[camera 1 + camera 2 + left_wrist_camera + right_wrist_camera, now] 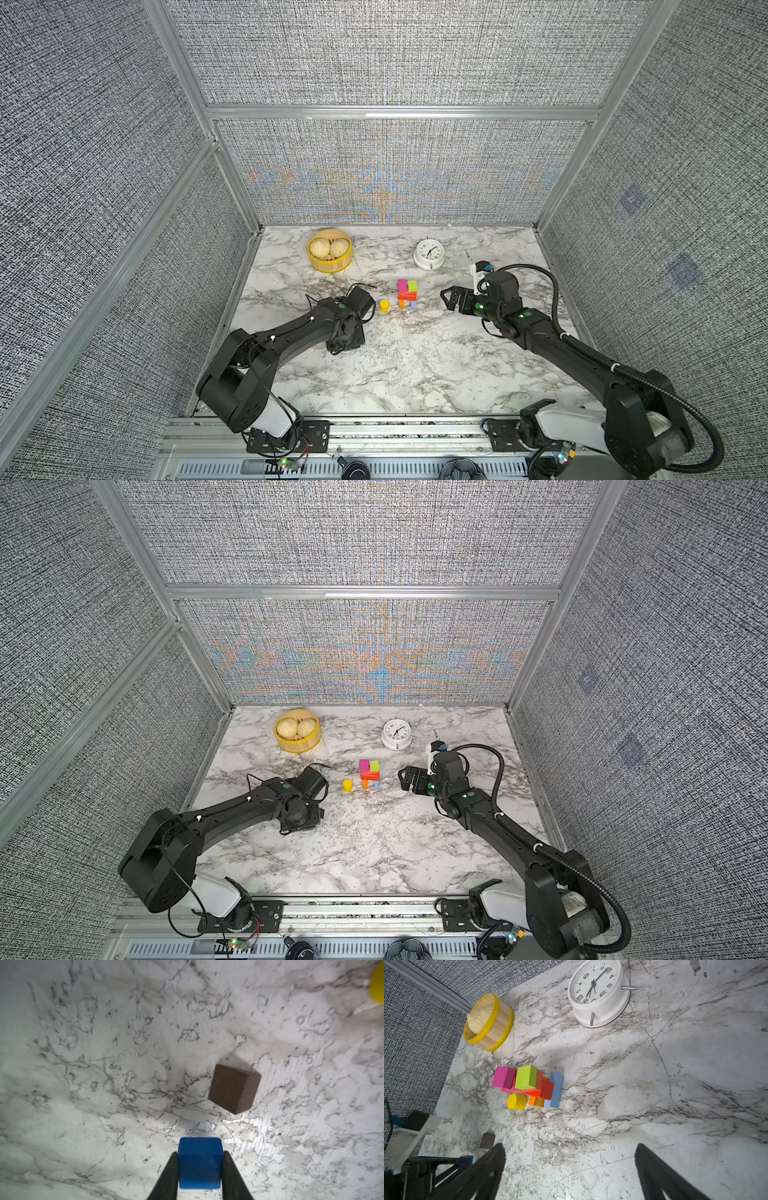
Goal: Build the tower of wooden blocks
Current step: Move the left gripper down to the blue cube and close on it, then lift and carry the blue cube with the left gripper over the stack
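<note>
The tower (pixel 406 295) (pixel 369 775) (pixel 527 1086) stands mid-table: pink and green cubes on red and orange bricks over orange and light-blue legs. Just left of it stands a yellow cylinder (pixel 384 305) (pixel 517 1101). In the left wrist view my left gripper (pixel 200 1154) is shut on a blue cube (pixel 200 1162), one finger against each side, just off the marble. A brown house-shaped piece (pixel 233 1088) (pixel 487 1140) lies just beyond it. In both top views the left arm hides this cube. My right gripper (pixel 450 298) (pixel 569 1147) hangs open and empty, right of the tower.
A yellow steamer basket (pixel 330 266) with buns sits at the back left. At the back right is a white alarm clock (pixel 429 253). Grey fabric walls close in the marble table (pixel 415 365) on three sides.
</note>
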